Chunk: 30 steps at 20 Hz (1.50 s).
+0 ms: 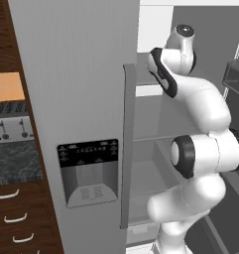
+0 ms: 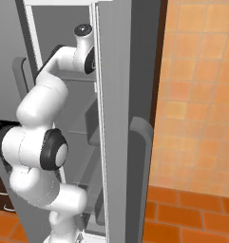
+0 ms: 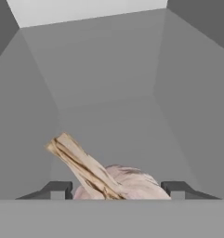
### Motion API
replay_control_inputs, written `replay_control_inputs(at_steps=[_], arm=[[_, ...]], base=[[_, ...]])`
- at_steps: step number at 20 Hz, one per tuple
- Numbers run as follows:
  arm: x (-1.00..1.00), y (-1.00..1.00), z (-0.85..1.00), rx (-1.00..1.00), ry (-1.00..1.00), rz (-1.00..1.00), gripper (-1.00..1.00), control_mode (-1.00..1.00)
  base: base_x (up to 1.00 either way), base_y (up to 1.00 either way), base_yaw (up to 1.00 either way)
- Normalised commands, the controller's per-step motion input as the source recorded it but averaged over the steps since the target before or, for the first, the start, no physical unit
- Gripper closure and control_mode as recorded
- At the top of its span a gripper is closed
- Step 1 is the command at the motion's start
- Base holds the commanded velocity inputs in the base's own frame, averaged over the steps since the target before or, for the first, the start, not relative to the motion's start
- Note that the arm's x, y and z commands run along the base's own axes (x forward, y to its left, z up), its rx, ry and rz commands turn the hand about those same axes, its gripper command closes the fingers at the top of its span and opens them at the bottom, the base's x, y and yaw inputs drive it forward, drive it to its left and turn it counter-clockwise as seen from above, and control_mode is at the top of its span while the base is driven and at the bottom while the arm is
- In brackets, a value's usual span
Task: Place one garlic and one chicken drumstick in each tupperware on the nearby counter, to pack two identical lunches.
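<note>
Hand view: we see the garlic (image 3: 125, 183) sitting right between the two fingertips (image 3: 57, 189), pale bulb low at the frame edge, tan stem pointing up and left. It lies on a grey fridge shelf (image 3: 108, 121). The jaws (image 3: 118, 190) flank the bulb on both sides; contact is hidden at the frame edge, so we can't tell if they're clamped on it or just around it. In the base views the arm (image 1: 200, 149) reaches into the open fridge (image 1: 81, 74). Dispenser panel (image 1: 88, 151) has small markings, too blurred to read. Toaster (image 1: 12, 121) on the worktop (image 1: 14, 166) at left.
</note>
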Motion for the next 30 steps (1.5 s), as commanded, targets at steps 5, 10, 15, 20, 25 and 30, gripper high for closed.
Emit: replay_control_inputs(at_steps=[5, 10, 15, 20, 25, 30], arm=[[-1.0, 0.0, 0.0, 0.0, 0.01, 0.0, 1.0, -1.0], [-1.0, 0.2, -0.08, 0.0, 0.01, 0.0, 1.0, -1.0], [-1.0, 0.31, -0.38, 0.0, 0.0, 0.0, 1.0, -1.0], [-1.0, 0.15, -0.45, 0.0, 0.0, 0.0, 1.0, -1.0], [-1.0, 0.24, -0.58, -0.01, 0.0, 0.0, 1.0, -1.0], [-0.2, 0.09, -0.15, -0.01, -0.01, 0.0, 1.0, 1.0]], base=[[0.0, 0.0, 0.0], [0.0, 0.0, 0.0], [0.0, 0.0, 0.0], [0.0, 0.0, 0.0], [0.0, 0.0, 0.0], [-0.8, 0.52, 0.04]])
